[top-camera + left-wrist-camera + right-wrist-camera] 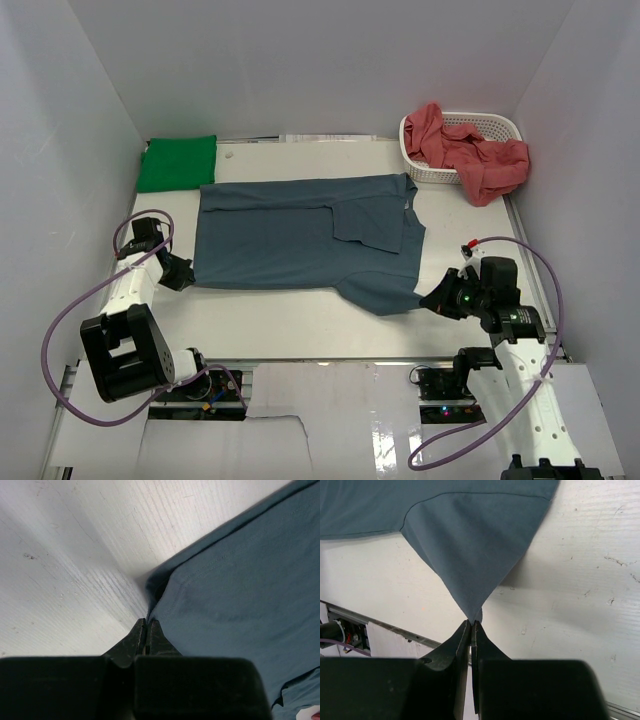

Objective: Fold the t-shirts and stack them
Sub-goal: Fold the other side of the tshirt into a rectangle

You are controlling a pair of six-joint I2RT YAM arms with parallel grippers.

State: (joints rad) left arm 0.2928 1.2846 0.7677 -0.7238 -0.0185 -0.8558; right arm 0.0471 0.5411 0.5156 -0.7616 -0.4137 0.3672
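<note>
Left gripper [146,630] on blue t-shirt [235,595] corner

You had the slate blue t-shirt [300,235] spread flat across the middle of the table [300,325], hem to your left and collar to the right. Its far side was folded in over the body, so one sleeve lay on top. The near sleeve stretched out to a taut point toward the near right. Your bright green t-shirt [178,163] sat folded in a neat rectangle at the far left corner, just beyond the blue one. The salmon red t-shirts [470,155] lay crumpled in the white basket [490,122] at far right, spilling over its rim.
</note>
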